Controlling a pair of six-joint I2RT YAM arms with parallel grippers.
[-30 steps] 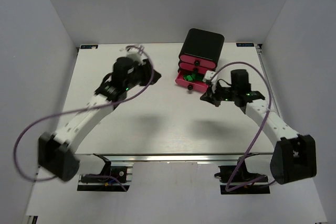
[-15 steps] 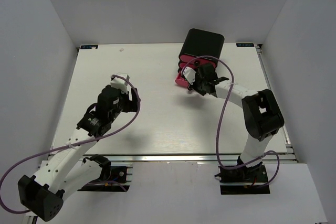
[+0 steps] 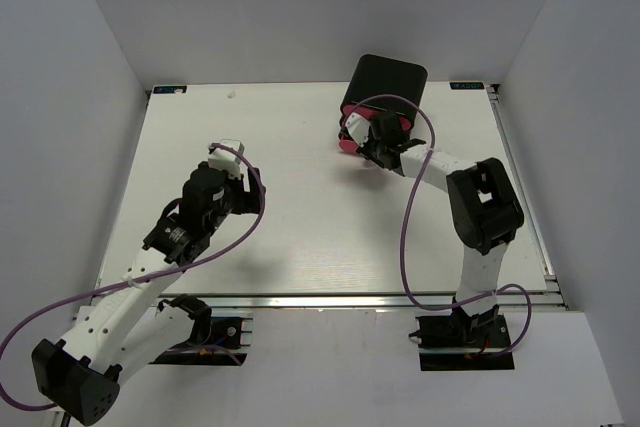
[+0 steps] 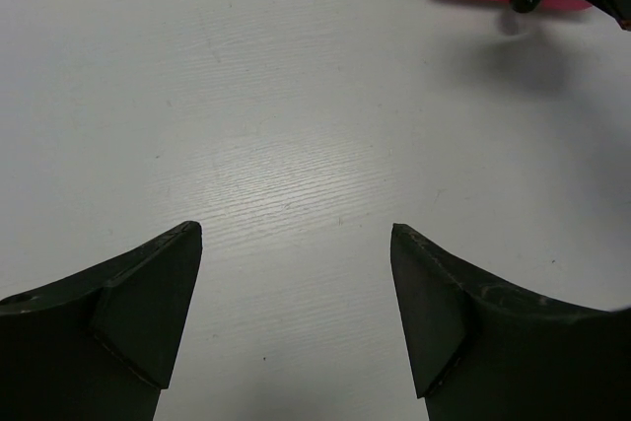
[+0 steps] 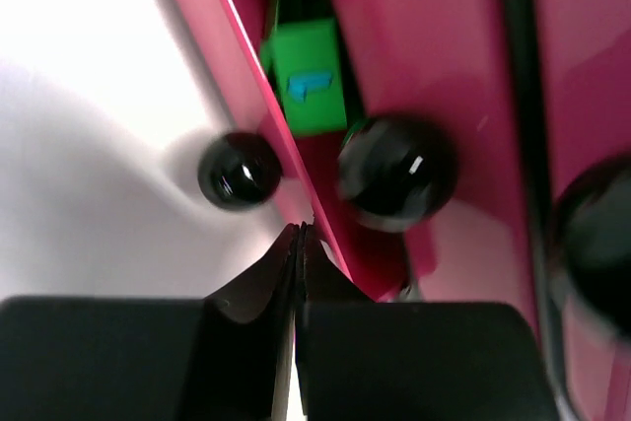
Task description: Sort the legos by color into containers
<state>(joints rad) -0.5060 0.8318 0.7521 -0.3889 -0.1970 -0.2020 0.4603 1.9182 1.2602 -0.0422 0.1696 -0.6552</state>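
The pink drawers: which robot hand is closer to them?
Right. The right gripper sits against the pink drawers; the left gripper hangs over the table, well away.

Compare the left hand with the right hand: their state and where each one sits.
The left hand is open, fingers wide apart; the right hand is shut, tips pressed together. The left hand hangs over bare table, away from the cabinet; the right hand is at the partly open pink drawer, beside its black knob. Shared: both have dark fingers, and neither holds anything.
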